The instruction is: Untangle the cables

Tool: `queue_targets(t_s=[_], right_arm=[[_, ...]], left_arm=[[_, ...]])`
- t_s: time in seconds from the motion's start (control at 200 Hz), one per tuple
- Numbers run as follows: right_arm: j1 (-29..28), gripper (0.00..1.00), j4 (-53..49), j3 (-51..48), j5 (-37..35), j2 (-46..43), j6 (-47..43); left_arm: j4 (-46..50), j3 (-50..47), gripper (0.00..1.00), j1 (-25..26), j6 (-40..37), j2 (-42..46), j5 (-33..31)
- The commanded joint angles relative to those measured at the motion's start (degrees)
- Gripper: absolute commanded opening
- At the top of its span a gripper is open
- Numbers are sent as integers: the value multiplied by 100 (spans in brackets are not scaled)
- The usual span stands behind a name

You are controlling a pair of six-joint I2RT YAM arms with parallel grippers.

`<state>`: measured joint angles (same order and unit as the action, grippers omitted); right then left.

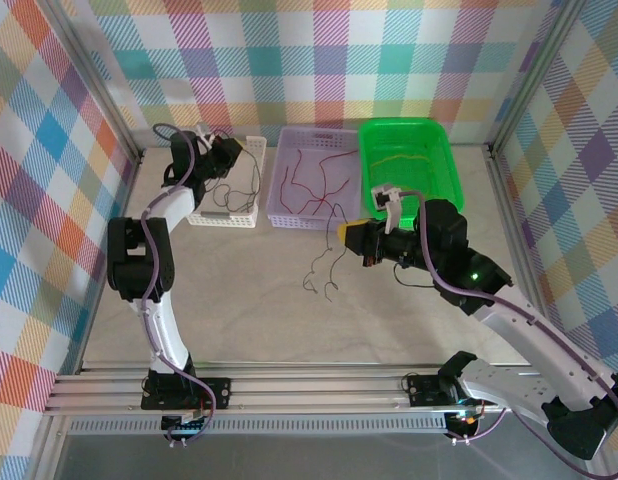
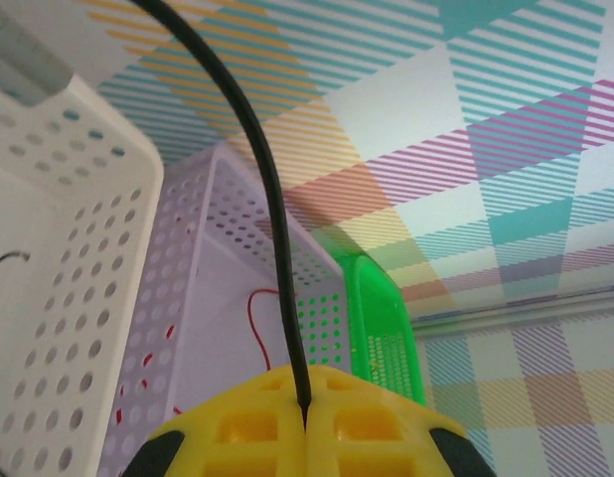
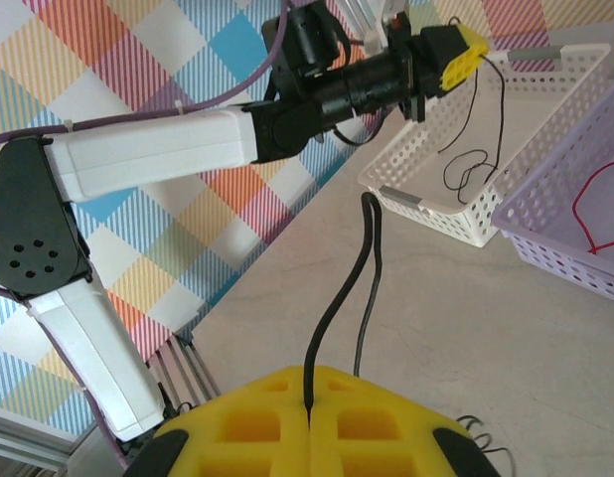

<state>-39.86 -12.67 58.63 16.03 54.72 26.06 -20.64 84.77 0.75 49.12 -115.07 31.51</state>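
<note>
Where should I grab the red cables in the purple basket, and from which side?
Come straight down from above: the walls of the purple basket block any sideways approach, and the red cables lie flat on its floor. Pinch mid-length on the leftmost strand, which seems to lie apart from the rest, with the jaws set across it.

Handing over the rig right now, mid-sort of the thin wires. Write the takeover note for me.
Left gripper: shut on a thin black wire that dangles into the white perforated basket.
Right gripper: shut on a looped black wire, over the beige table in front of the lilac perforated basket.
Done: red wires lie in the lilac basket, yellow wires in the green plastic basket.
Left: release the left wire into the white basket; separate the dark strands on the table below the right gripper.
</note>
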Motion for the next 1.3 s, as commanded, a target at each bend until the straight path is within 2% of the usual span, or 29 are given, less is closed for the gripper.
queue_targets(t_s=[0.0, 0.405, 0.585, 0.755, 0.86, 1.15, 1.295], right_arm=[[-74, 0, 204, 105, -54, -13, -105], [-135, 0, 146, 113, -118, -20, -154], [-176, 0, 174, 118, -145, 37, -154], [-232, 0, 171, 173, -169, 121, -163], [-259, 0, 148, 235, -184, 154, -189], [-339, 0, 124, 373, -154, 341, -220], [-347, 0, 71, 510, -136, 511, -235]], left_arm=[[344, 368, 0, -57, -294, -207, 52], [524, -13, 0, -294, -519, -587, -315], [982, 104, 0, -308, -815, -640, -451], [1281, 166, 21, -313, -986, -588, -591], [1484, 234, 30, -313, -1075, -538, -664], [1567, 270, 46, -313, -996, -47, -635], [898, -117, 53, -272, -461, 522, -220]])
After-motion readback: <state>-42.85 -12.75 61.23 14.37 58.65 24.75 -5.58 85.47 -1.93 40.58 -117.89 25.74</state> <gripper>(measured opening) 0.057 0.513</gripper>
